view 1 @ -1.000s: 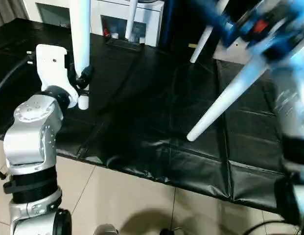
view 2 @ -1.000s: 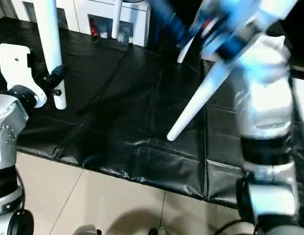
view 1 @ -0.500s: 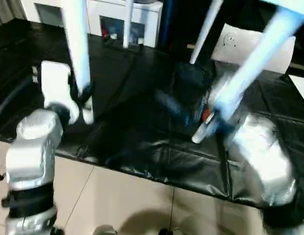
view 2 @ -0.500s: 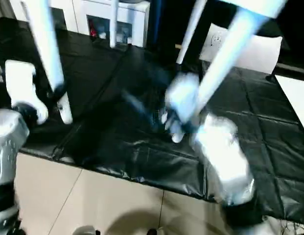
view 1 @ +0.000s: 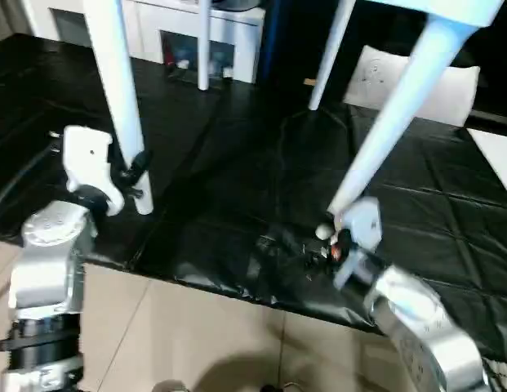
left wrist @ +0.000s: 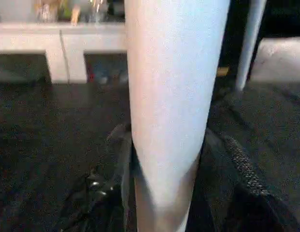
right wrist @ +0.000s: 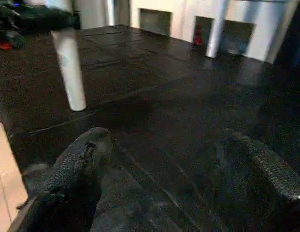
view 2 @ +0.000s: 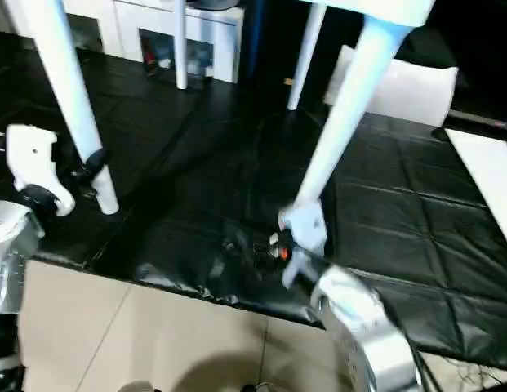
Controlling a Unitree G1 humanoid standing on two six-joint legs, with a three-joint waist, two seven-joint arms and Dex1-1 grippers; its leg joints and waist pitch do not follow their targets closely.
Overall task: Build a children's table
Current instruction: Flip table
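Children's table [view 1: 449, 8] stands upright on the black mat [view 1: 261, 188]; four white legs counted, all down on the mat. Left gripper [view 1: 132, 167] clamped round the near-left leg [view 1: 118, 98], just above its foot. Right gripper [right wrist: 174, 164] open, empty, low over the mat beside the near-right leg [view 1: 392, 114]. One white cabinet [view 1: 188, 33] behind.
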